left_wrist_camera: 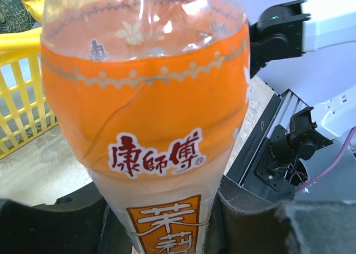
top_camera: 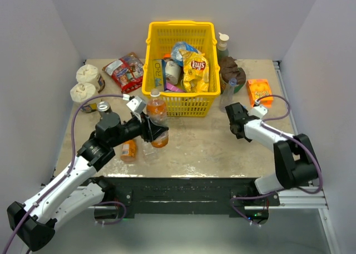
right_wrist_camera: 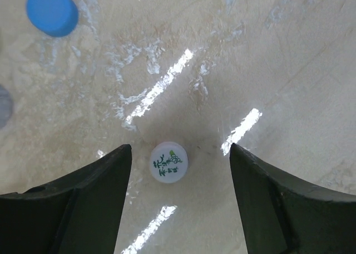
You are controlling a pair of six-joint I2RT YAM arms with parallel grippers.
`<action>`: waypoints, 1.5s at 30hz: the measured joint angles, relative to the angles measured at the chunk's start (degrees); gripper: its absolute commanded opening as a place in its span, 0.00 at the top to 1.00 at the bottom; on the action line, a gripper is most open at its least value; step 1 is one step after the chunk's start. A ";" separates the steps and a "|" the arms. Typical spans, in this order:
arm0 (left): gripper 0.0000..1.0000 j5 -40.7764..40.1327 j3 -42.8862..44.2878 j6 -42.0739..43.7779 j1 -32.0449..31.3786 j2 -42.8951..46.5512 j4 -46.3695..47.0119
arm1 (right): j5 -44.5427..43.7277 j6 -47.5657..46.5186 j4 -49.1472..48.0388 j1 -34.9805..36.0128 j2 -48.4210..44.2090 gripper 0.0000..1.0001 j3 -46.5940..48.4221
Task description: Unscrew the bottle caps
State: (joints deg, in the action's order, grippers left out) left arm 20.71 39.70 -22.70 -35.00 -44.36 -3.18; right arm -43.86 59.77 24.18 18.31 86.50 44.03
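On the left, our left end effector [left_wrist_camera: 161,229] is clamped round the lower body of the tall bottle [left_wrist_camera: 144,126], which is held upright in the air just in front of the yellow basket [top_camera: 179,64]. The bottle's wall looks thin and springy, and a crease runs across the orange label. The film looks slick, so we judge a low, firm hold safer than a hard squeeze. It seems to be empty, which would give it little weight. Further right, our right end effector [right_wrist_camera: 179,154] hangs over the desk [right_wrist_camera: 267,70] with its jaws spread, touching nothing. A white cap [right_wrist_camera: 168,162] lies loose between them, with a blue cap [right_wrist_camera: 53,10] well apart. We expect such caps to be light and stiff, best pinched across the rim.
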 measured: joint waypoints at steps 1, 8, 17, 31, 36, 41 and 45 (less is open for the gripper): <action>0.71 0.00 0.13 0.17 0.02 -0.04 -0.46 | -0.02 -0.92 -0.31 0.00 -2.08 0.23 -0.50; 0.71 0.52 1.49 4.00 0.11 -1.57 -3.96 | 2.05 -7.15 -0.76 0.00 -19.12 0.24 -3.04; 0.71 9.57 1.99 11.54 0.11 -6.69 -9.31 | 28.65 -21.42 -1.22 -0.09 -40.98 0.22 -1.70; 0.71 24.35 1.97 15.13 0.11 -12.98 -10.67 | 62.25 -27.63 -5.51 21.09 -22.51 0.20 25.88; 0.71 24.33 1.77 15.21 0.35 -12.59 -11.26 | 62.86 -29.31 -4.74 27.06 -16.44 0.23 28.81; 0.71 24.00 1.44 14.73 0.44 -10.73 -10.45 | 61.18 -30.62 -3.65 29.31 -14.36 0.34 29.14; 0.71 24.00 -0.07 13.66 0.37 -9.01 -8.35 | 60.24 -31.26 -3.08 29.70 -14.25 0.57 29.16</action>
State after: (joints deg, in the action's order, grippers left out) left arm 44.71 39.64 -9.04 -34.63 -53.36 -11.53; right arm 16.38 28.51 21.10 48.01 72.25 73.19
